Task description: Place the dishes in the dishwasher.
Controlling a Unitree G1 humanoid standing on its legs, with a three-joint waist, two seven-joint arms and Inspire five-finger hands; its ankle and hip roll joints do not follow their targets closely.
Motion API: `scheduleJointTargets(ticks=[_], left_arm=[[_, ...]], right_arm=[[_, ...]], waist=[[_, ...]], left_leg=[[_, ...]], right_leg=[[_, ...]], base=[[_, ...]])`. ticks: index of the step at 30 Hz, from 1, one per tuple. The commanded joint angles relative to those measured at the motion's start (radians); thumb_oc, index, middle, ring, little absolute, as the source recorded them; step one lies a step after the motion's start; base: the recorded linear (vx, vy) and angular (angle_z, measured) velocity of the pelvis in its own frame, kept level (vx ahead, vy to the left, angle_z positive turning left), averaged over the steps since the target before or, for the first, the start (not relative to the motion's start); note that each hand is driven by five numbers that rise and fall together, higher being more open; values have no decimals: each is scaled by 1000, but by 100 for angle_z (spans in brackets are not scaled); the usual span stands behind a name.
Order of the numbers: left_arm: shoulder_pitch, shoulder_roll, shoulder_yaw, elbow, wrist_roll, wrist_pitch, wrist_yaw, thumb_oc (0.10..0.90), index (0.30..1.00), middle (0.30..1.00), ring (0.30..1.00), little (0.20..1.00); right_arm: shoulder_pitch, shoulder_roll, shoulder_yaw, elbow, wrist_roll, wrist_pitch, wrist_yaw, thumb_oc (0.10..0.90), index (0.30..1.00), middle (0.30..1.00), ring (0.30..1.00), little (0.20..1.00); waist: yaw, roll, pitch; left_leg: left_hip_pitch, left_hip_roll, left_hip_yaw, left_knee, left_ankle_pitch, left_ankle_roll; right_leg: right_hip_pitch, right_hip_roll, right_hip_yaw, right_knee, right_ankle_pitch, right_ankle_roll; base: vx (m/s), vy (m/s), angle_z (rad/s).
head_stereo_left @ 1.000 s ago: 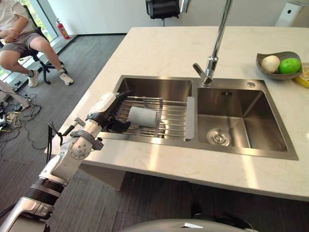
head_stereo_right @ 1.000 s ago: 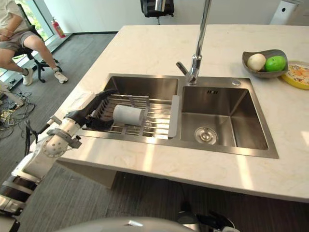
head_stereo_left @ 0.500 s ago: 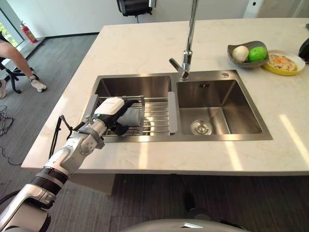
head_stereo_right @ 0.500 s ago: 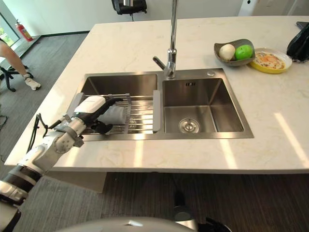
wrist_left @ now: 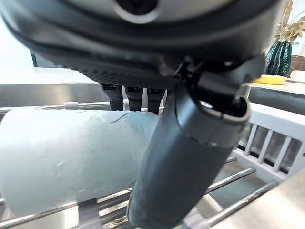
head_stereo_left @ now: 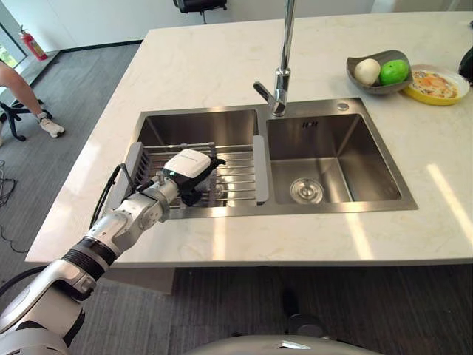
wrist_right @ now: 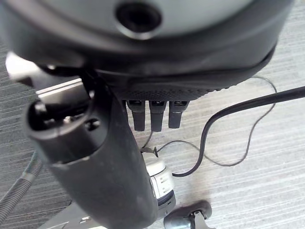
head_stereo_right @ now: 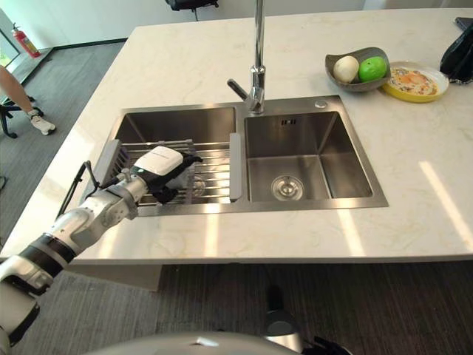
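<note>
Pick-up step: left hand [head_stereo_left: 191,166], left-centre of frame, fingers and thumb open around the pale grey cylindrical cup [wrist_left: 62,152] lying on the steel wire rack [head_stereo_left: 236,176] in the left sink basin [head_stereo_left: 199,127]. Next: grip, lift clear, carry to dishwasher. Right hand [wrist_right: 95,157] hangs over floor, fingers relaxed, empty.

The left arm reaches forward and inward from the lower left, wrist roughly level — its left hand [head_stereo_left: 186,168] has fingers [wrist_left: 127,97] and thumb spread open. The right hand [wrist_right: 95,157] hangs low — its fingers point straight down, relaxed.
</note>
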Motion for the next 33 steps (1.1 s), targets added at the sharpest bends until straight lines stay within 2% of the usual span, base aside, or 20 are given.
scheduleJointTargets(ticks=[1,18,24,29,30,31,33], left_arm=[[-176,30,96,-1,16,25,76,800,900,900,900,900],[-128,8,164,6,-50,49,72,800,900,900,900,900],[-115,-8,170,70,-138,76,14,800,900,900,900,900],[-125,-10,139,105,-138,89,-30,800,900,900,900,900],[-125,-10,129,111,-139,92,-47,516,474,474,474,474],[-138,-12,113,123,-137,98,-55,400,300,300,300,300],[-159,-17,82,141,-126,97,-71,400,300,300,300,300]], right_arm=[[-5,0,35,7,40,-5,0,800,900,900,900,900],[-13,1,43,-7,28,2,1,800,900,900,900,900],[-17,-1,46,0,10,18,6,800,900,900,900,900],[-12,-5,52,7,8,16,21,800,900,900,900,900],[-10,-7,49,7,3,27,25,800,900,900,900,900],[-15,-9,49,12,5,31,24,800,900,900,900,900],[-27,-11,46,26,2,35,19,800,900,900,900,900]], waist=[[4,-48,-20],[15,-54,-16],[18,-56,-18],[17,-55,-19],[15,-55,-19],[12,-55,-19],[9,-55,-18]], left_leg=[[8,-19,-46,48,-74,-24],[17,-17,-60,48,-74,-25],[25,-15,-59,43,-72,-25],[31,-12,-59,39,-71,-26],[31,-11,-58,37,-71,-26],[31,-11,-56,37,-71,-26],[31,-11,-54,35,-71,-25]], right_leg=[[53,-44,9,62,-83,115],[77,-51,-12,60,-90,112],[85,-47,-14,56,-90,110],[89,-43,-13,54,-92,108],[89,-42,-12,54,-91,109],[89,-42,-12,53,-90,108],[86,-40,-11,53,-89,108]], base=[[3,-2,7],[0,-2,3],[-1,-5,3],[0,0,0],[0,0,0],[0,0,0],[0,0,0]])
